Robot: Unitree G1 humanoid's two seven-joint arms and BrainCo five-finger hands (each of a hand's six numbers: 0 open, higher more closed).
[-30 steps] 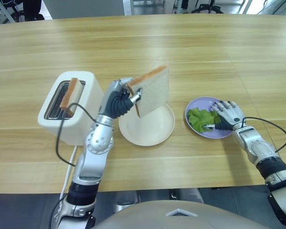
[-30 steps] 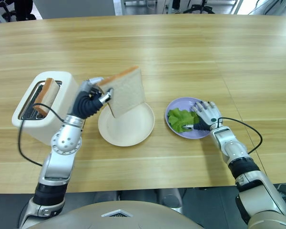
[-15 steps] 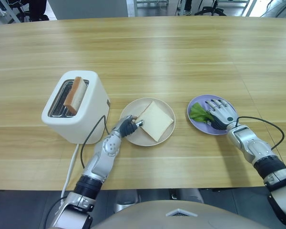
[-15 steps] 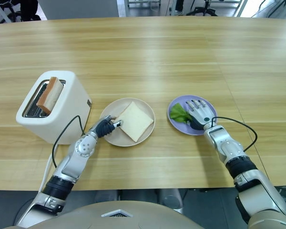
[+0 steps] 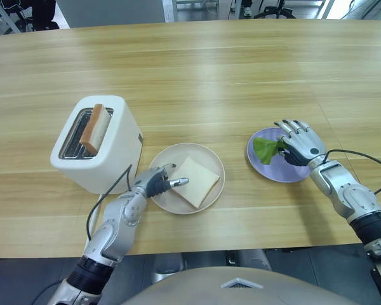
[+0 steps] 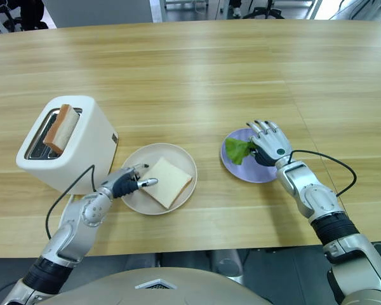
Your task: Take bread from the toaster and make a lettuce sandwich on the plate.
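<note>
Long light wooden table [image 5: 241,70], grey panel [image 5: 108,11] and dark chair legs [image 5: 273,11] beyond its far edge

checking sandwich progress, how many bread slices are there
2. One bread slice lies flat on the cream plate; the other slice stands in the toaster. Its slots could hide more.

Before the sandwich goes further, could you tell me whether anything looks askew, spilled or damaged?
Nothing is spilled or damaged. The bread slice lies flat on the plate, and the lettuce is in the right hand. Only the second slice leans sideways in the toaster slot.
</note>
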